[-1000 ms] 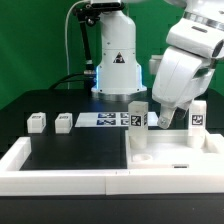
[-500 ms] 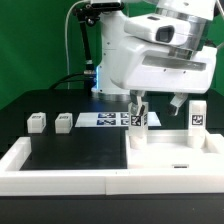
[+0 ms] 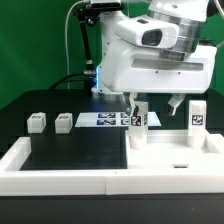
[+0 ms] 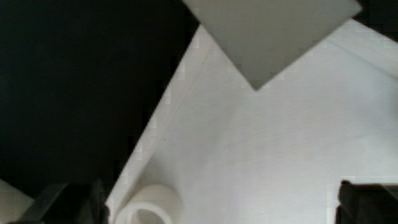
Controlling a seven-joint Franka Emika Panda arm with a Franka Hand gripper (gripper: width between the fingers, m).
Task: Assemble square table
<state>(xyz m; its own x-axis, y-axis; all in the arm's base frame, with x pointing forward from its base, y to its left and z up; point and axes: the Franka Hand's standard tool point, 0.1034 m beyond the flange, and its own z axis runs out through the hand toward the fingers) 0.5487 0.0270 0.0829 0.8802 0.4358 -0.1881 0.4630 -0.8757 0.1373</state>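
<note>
The square table's white slab [image 3: 176, 151] lies flat at the exterior view's right, inside the white rim wall. One white leg [image 3: 139, 116] stands upright on its far left corner and another [image 3: 198, 117] at its far right. Two more legs [image 3: 38, 122] [image 3: 65, 121] sit on the black table at the left. My gripper [image 3: 155, 106] hangs open well above the slab's near part, in front of the two upright legs, holding nothing. In the wrist view my gripper [image 4: 214, 205] spans bare slab [image 4: 249, 140], and a round hole [image 4: 150, 206] lies near one fingertip [image 4: 64, 204].
The marker board [image 3: 104, 119] lies flat behind the black mat, between the loose legs and the slab. The white rim wall [image 3: 60, 178] runs along the front and sides. The robot's base [image 3: 112, 60] stands at the back centre.
The wrist has swung round from a tilted pose to face the camera broadside, and the open fingers now hang over the slab's near part. No part has moved.
</note>
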